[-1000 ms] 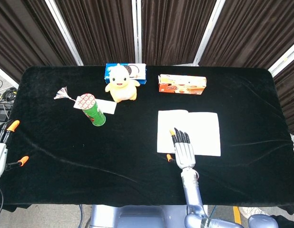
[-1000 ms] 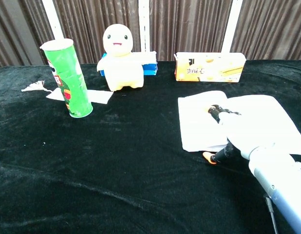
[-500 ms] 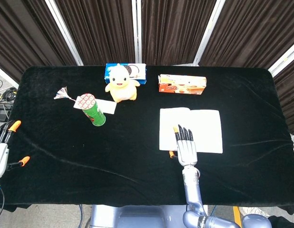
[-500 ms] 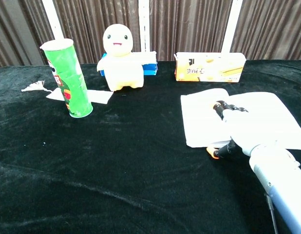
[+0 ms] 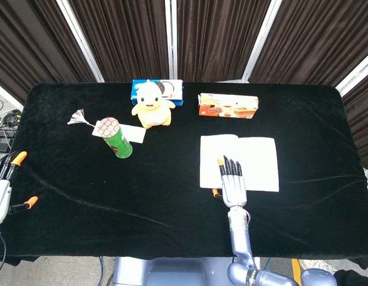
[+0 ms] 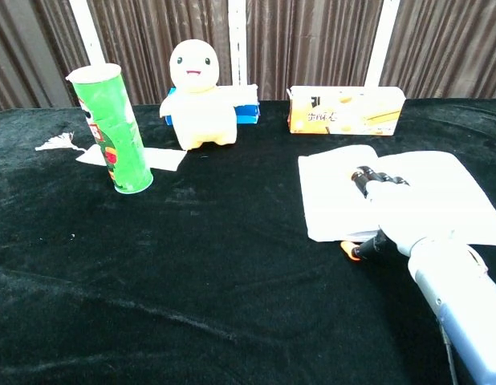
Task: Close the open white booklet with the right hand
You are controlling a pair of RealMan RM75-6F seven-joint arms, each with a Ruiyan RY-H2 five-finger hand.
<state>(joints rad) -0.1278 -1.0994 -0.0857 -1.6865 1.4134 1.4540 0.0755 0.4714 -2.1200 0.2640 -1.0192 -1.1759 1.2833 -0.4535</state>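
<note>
While lying flat with fingers straight, close together and holding nothing, right hand (image 5: 233, 183) on open white booklet (image 5: 255, 161), right of centre: slide thumb under near-left page edge, fold rightward.

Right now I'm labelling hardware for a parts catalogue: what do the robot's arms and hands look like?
The right hand has a pale silver-white palm, black fingers and orange tips, on a smooth silver-blue tubular forearm. The left hand, at the frame edge, looks alike: whitish body, dark fingers, orange tips.
</note>
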